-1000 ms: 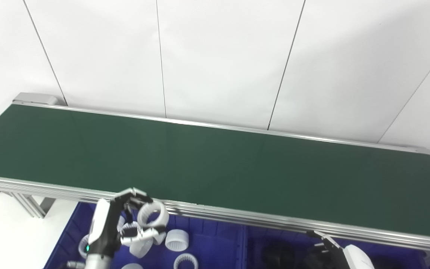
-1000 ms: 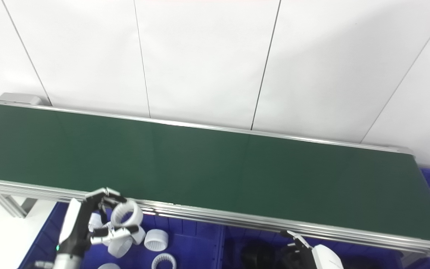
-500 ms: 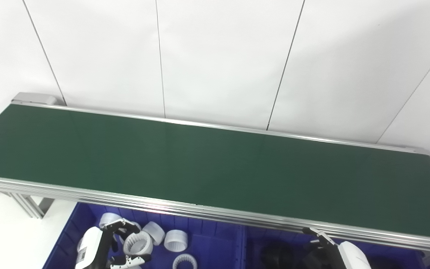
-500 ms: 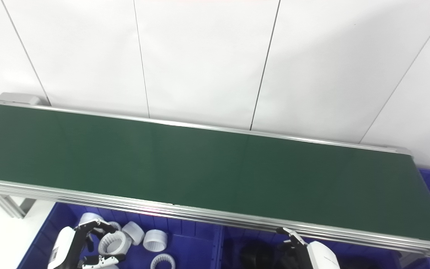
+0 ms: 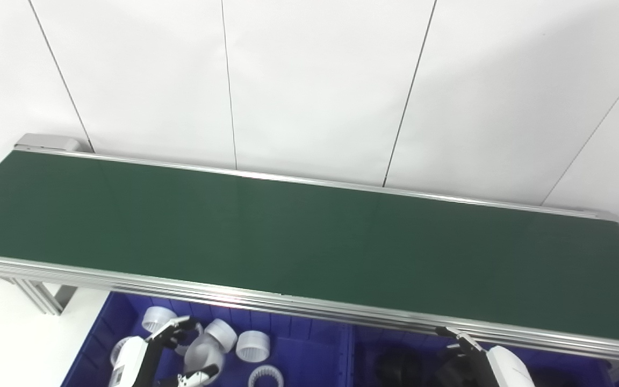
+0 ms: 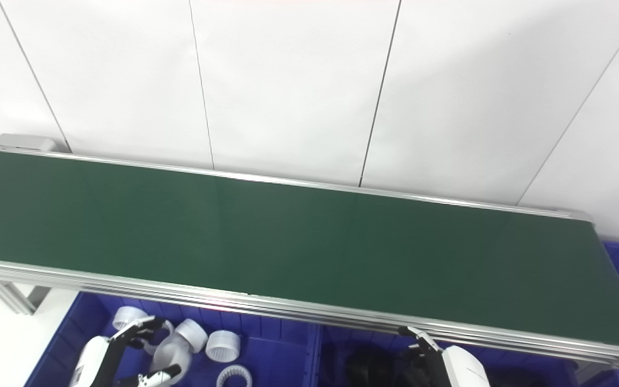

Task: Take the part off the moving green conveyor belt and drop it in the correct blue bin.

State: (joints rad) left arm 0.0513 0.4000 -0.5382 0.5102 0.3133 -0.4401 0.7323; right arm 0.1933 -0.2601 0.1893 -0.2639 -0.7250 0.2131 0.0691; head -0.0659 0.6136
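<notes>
My left hand hung low in left blue bin, fingers spread around white ribbed ring; hold or release unclear. Ring inside bin among other rings. Green conveyor belt bare. Right hand idle, closure unclear. Belt rail close above.

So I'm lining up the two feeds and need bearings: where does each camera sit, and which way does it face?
Left eye view: on the head, looking down and forward at the green conveyor belt; left hand and right hand show at the bottom edge.
Right eye view: beside it, same aim, scene shifted slightly left; both hands show.
Shared: belt, white ring parts in the left blue bin.
</notes>
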